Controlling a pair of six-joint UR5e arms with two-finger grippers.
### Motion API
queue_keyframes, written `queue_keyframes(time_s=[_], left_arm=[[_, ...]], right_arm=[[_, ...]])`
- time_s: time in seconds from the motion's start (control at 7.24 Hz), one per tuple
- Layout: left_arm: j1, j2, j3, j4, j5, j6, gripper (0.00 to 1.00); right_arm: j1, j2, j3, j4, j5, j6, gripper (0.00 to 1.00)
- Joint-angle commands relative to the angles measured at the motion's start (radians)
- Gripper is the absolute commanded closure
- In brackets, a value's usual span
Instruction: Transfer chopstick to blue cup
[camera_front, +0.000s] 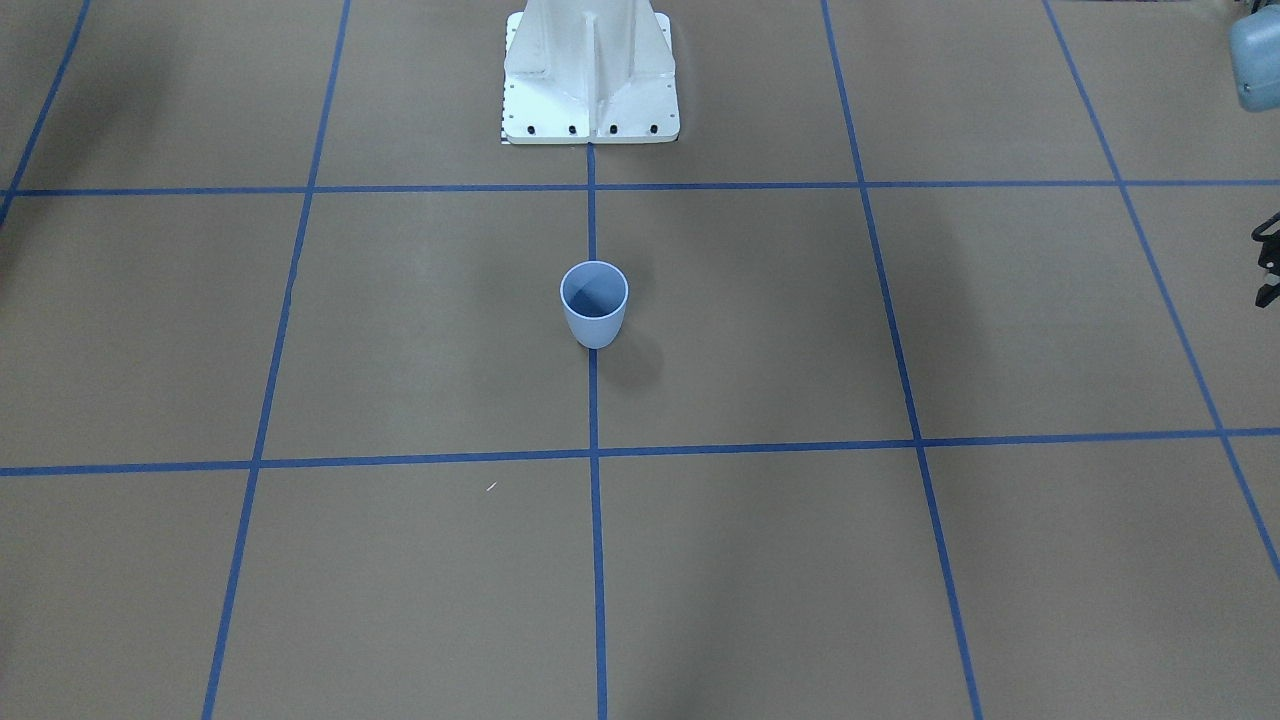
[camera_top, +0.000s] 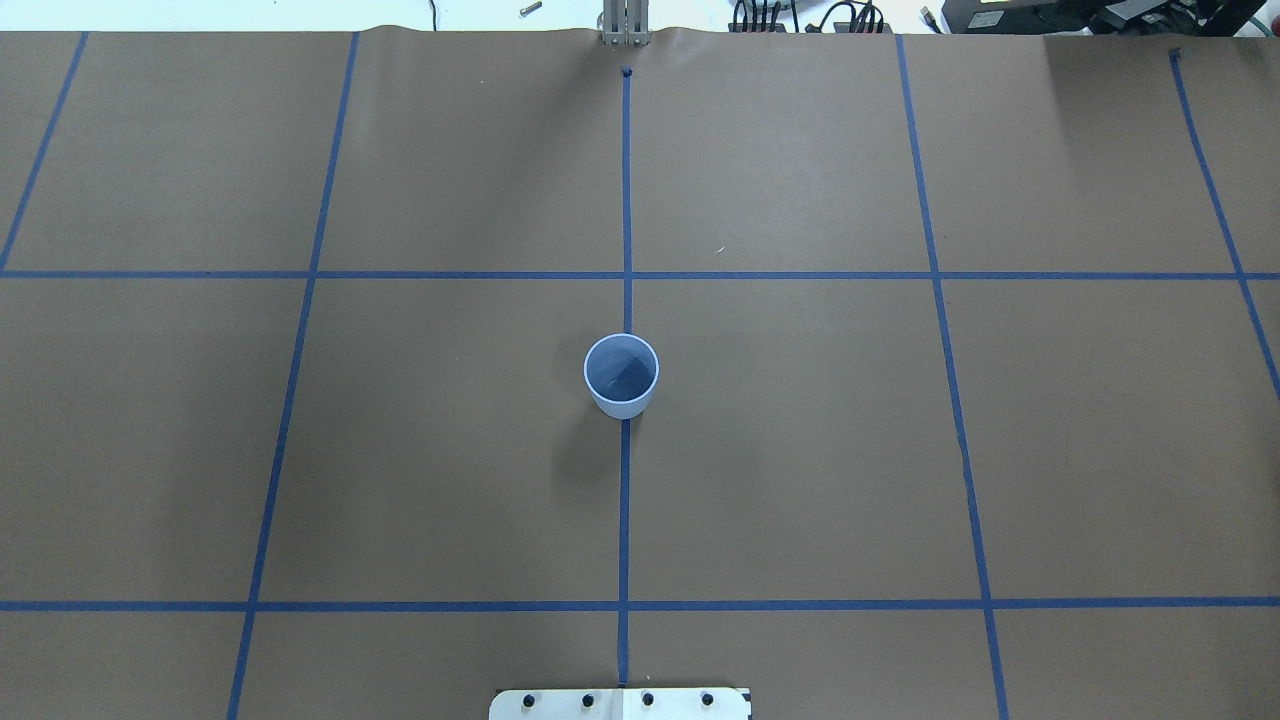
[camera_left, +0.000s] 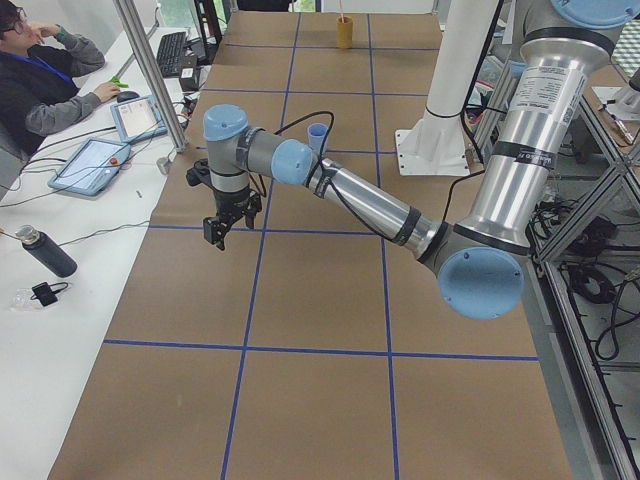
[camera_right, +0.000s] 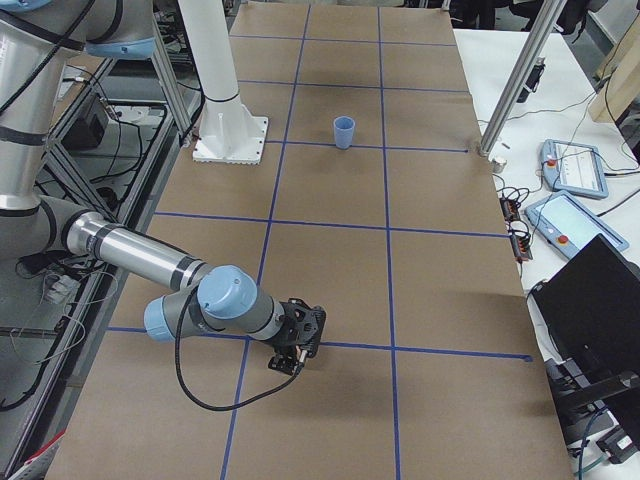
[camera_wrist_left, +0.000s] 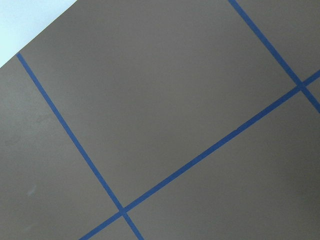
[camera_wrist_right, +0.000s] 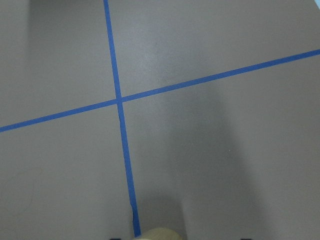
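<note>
The blue cup (camera_top: 621, 376) stands upright and empty on the centre tape line; it also shows in the front view (camera_front: 594, 303) and both side views (camera_left: 318, 135) (camera_right: 344, 131). The chopstick shows clearly in no view. A tan cup (camera_left: 345, 31) stands at the table's far end, with a tiny pinkish bit at its rim, too small to identify. My left gripper (camera_left: 222, 225) hangs above the table far from the blue cup; it is open. My right gripper (camera_right: 290, 350) hovers low over the table's other end; it is open.
Brown paper with blue tape grid lines (camera_top: 626, 275) covers the table. The white arm pedestal (camera_front: 590, 70) stands behind the cup. A tan rim (camera_wrist_right: 156, 233) shows at the bottom of the right wrist view. An operator (camera_left: 45, 70), tablets and a dark bottle (camera_left: 45, 252) are beside the table.
</note>
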Motion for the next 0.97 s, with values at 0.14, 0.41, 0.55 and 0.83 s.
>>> queue_keyframes(time_s=[0.14,0.41,0.55,0.83], left_arm=[[0.001,0.000,0.000,0.000,0.000,-0.002,0.02],[0.001,0.000,-0.003,0.000,0.000,-0.002,0.02],[0.001,0.000,-0.003,0.000,0.000,0.000,0.02],[-0.001,0.005,-0.009,0.000,0.000,0.000,0.02]], right_arm=[[-0.007,0.024,-0.030,0.000,0.007,0.003,0.17],[-0.016,0.030,-0.033,0.000,0.014,0.006,0.57],[-0.016,0.030,-0.033,0.000,0.017,0.006,0.60],[-0.017,0.030,-0.033,0.000,0.022,0.006,0.69]])
